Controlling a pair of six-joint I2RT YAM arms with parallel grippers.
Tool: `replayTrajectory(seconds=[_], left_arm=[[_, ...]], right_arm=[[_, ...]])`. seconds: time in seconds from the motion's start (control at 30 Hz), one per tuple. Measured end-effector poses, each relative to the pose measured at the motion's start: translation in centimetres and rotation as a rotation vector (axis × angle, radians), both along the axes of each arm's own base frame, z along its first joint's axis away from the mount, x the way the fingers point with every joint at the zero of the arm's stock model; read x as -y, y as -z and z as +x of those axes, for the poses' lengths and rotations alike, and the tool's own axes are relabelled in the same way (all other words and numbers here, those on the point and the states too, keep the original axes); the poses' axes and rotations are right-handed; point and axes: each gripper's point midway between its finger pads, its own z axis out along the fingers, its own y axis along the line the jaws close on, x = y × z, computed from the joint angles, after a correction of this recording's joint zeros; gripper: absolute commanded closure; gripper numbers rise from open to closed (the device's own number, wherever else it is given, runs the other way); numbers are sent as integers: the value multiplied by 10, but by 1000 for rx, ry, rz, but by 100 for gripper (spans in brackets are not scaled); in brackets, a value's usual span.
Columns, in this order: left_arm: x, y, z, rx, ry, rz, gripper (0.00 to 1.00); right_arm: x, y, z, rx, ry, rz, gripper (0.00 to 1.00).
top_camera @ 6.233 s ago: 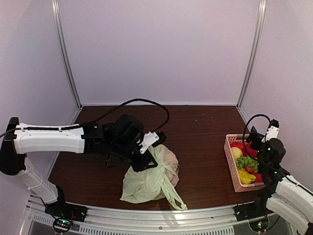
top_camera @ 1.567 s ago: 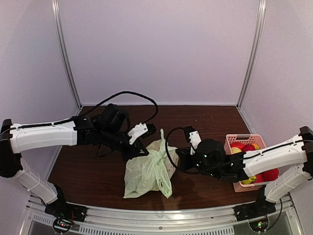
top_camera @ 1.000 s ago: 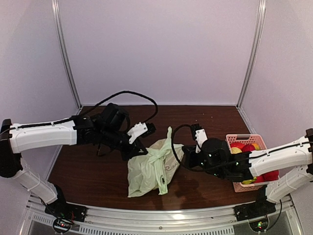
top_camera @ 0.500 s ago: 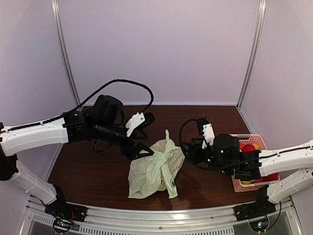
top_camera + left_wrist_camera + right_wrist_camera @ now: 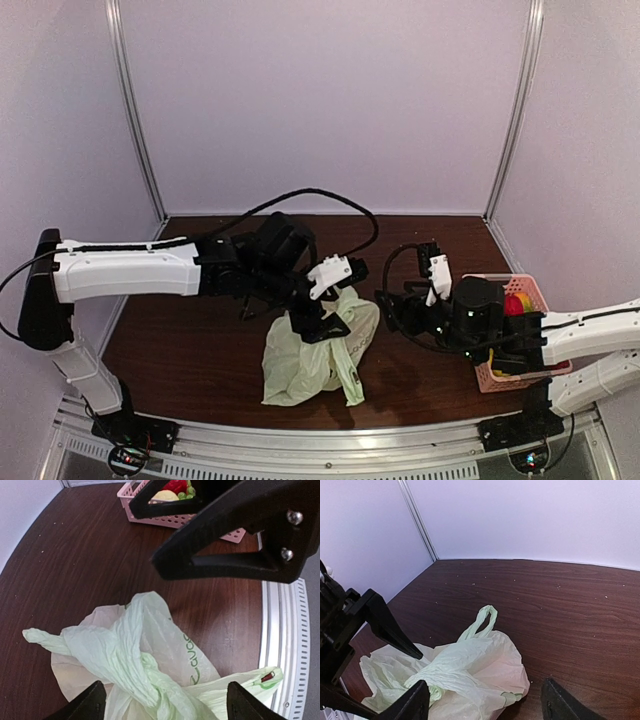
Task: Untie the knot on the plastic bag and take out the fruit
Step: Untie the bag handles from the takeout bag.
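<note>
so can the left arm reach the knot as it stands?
Likely yes: the left gripper hangs open just above the knot, a finger either side, nothing between. The right gripper is open, off beside the bag, not blocking.

Two pieces of print are seen: a short run of green letters (image 5: 187,652) on the plastic bag (image 5: 125,650), just ahead of the left gripper (image 5: 165,705) and nearer its right-hand fingertip, and a small red and green mark on the bag's loose end at the right. The letters are turned sideways and partly lost in a fold, so no word can be read with certainty. No other writing is made out.
</note>
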Motion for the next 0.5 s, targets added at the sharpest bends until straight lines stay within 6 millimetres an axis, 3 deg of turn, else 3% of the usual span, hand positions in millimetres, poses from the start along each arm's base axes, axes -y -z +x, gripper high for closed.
replayTrajectory(seconds=[0.37,0.5], left_arm=[[-9,12,9,25,-53,52,74],[-13,18,7,20,-56,73,89]], right_arm=[[-5,8,1,-13,-8,-12,21],[-15,17,0,-34,-35,-30,13]])
